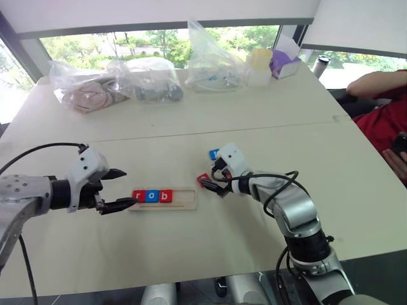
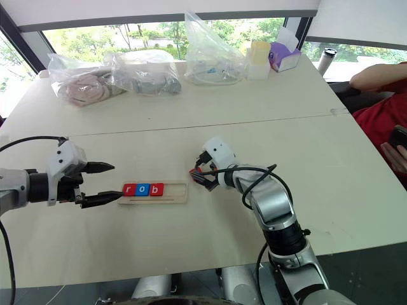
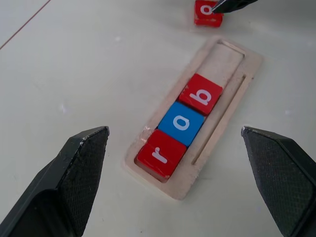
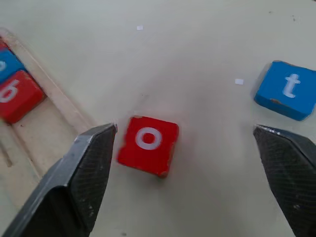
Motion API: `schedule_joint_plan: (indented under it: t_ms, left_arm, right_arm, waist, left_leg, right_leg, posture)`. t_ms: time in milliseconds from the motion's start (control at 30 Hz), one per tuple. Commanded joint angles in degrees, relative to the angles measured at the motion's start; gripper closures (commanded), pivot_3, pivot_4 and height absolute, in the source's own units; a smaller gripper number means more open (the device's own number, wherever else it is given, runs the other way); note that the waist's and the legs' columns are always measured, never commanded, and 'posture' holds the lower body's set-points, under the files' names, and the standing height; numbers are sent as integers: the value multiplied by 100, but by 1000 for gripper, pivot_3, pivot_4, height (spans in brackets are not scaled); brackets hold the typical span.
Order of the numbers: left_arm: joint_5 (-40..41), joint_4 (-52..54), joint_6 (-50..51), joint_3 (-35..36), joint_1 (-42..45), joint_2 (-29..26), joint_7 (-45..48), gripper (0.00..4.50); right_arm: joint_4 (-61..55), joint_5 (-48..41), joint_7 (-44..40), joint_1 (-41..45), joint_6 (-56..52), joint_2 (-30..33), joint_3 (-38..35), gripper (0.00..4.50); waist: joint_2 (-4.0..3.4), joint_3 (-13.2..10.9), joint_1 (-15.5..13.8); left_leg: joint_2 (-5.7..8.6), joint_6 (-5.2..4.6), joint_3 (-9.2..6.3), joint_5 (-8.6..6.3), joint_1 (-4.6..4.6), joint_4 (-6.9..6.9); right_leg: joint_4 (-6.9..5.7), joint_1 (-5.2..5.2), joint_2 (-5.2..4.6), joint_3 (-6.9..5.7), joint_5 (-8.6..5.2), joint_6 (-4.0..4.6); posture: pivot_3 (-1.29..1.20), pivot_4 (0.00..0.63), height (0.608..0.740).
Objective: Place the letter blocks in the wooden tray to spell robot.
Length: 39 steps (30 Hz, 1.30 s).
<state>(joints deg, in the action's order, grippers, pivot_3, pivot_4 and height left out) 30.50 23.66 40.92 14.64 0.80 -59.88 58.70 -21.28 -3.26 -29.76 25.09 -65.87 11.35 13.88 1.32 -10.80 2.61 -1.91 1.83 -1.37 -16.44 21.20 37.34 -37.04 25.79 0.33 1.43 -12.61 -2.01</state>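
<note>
The wooden tray (image 1: 184, 197) lies on the table in front of me. Three letter blocks fill its left part: red r (image 3: 160, 154), blue o (image 3: 181, 123) and red b (image 3: 200, 95). My left gripper (image 1: 129, 187) hovers open just left of the tray's left end, its fingers spread on either side of that end. A loose red o block (image 4: 148, 144) lies on the table just right of the tray. A blue t block (image 4: 289, 96) lies a little farther back. My right gripper (image 1: 213, 181) is open, low over the red o block, holding nothing.
Clear plastic bags (image 1: 146, 79) with soft items, a yellow container (image 1: 259, 63) and a purple box (image 1: 284, 62) stand along the table's far side. A person in a red sleeve (image 1: 385, 121) sits at the right edge. A seam (image 1: 191, 132) crosses the table behind the blocks.
</note>
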Motion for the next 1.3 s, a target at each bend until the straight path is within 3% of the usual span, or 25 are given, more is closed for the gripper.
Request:
schedule_joint_plan:
  t_ms: [33, 167, 200, 267, 433, 600, 733, 900, 1167, 1300]
  left_arm:
    - [-41, 20, -85, 13, 88, -47, -4, 0]
    - [-63, 60, -94, 16, 28, -49, -36, 0]
    - [-76, 64, -106, 44, -15, -51, -42, 0]
    - [-93, 73, -111, 56, -43, -45, -59, 0]
    - [-125, 96, -119, 39, -71, -4, -105, 0]
    - [-166, 104, -165, -74, -16, 58, -148, 0]
    - [-161, 109, -233, -233, 109, 39, -87, 0]
    - [-302, -278, -424, -709, 674, 134, -5, 0]
    - [-614, -981, -739, -1335, 1558, 100, 500, 0]
    - [-748, -1274, -861, -1498, 1857, 77, 733, 0]
  right_arm:
    - [-68, -69, 174, -86, 51, -16, 221, 26]
    - [252, -70, 328, -85, 185, -43, 354, 26]
    - [362, -42, 374, -80, 255, -39, 385, 263]
    - [496, -17, 457, -61, 364, -36, 375, 918]
    - [418, -135, 583, 65, 276, -75, 242, 3404]
    - [-83, -163, 877, 46, -95, -109, -102, 3371]
    - [-1169, -236, 1119, -230, -1056, 51, -642, 3371]
    - [-2186, -83, 1665, -634, -2526, -372, -1278, 3371]
    - [-2377, -78, 2246, -1185, -2663, -1151, -1521, 3371]
    - [-2342, -171, 2314, -1214, -2663, -1396, -1570, 1465]
  waist:
    - [0, 0, 0]
    - [3, 1, 3]
    - [3, 2, 14]
    - [4, 2, 27]
    - [4, 3, 34]
    - [4, 2, 11]
    - [4, 2, -32]
    - [7, 4, -8]
    - [7, 4, 10]
    - [10, 6, 26]
  left_leg:
    - [0, 0, 0, 0, 2, 0]
    - [0, 0, 1, 0, 1, 1]
    - [0, 0, 1, 0, -1, 0]
    - [0, 0, 2, 0, -4, 0]
    - [0, 0, 1, 0, -5, -1]
    - [-1, 0, 0, 0, -1, -1]
    - [1, 0, -1, 0, 9, 0]
    - [3, 0, -4, 0, 13, 0]
    - [2, 0, -9, 0, 9, -4]
    - [2, 0, -5, 0, 9, -4]
  right_leg:
    - [1, 0, 0, 0, -3, 5]
    - [2, 0, -1, 0, -4, 5]
    - [1, 0, -1, 0, -4, 5]
    - [0, -1, 0, 0, -4, 5]
    - [-1, -2, 1, 0, -4, 6]
    - [0, 0, 0, 0, -4, 6]
    - [2, 6, -2, 0, -4, 4]
    - [5, 7, -4, -2, -7, -1]
    - [0, 11, 3, -3, -7, 3]
    - [2, 10, 2, -1, -7, 3]
  posture:
    - [0, 150, 740]
    - [0, 150, 740]
    - [0, 150, 740]
    - [0, 150, 740]
    - [0, 150, 740]
    - [0, 150, 740]
    - [0, 150, 740]
    - [0, 150, 740]
    - [0, 150, 740]
    - [0, 150, 740]
